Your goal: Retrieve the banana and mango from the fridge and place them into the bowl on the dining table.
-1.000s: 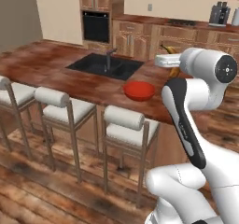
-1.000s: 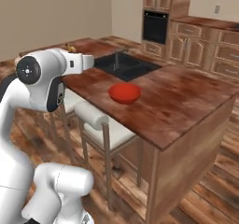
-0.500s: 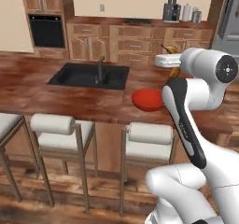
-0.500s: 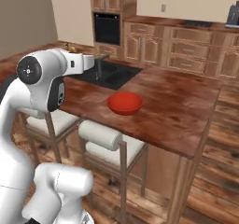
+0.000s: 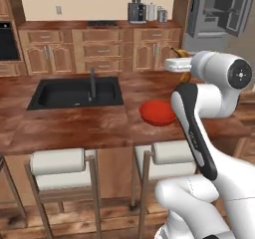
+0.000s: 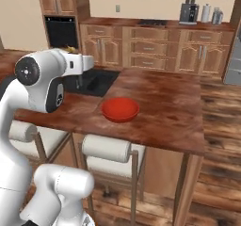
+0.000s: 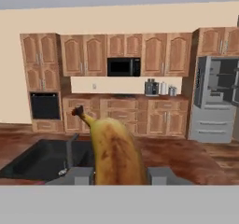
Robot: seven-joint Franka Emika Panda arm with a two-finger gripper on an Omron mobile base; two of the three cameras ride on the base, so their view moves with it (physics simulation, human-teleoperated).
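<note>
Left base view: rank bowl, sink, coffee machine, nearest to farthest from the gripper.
The gripper, shut on the banana, sits high at the right, over the dining table.
1. Bowl: red, on the table just below and left of the gripper.
2. Sink: black basin, further left in the table.
3. Coffee machine: on the back counter against the wall.

The dining table (image 5: 74,126) carries the red bowl (image 5: 157,112) beside its sink (image 5: 74,92).
</note>
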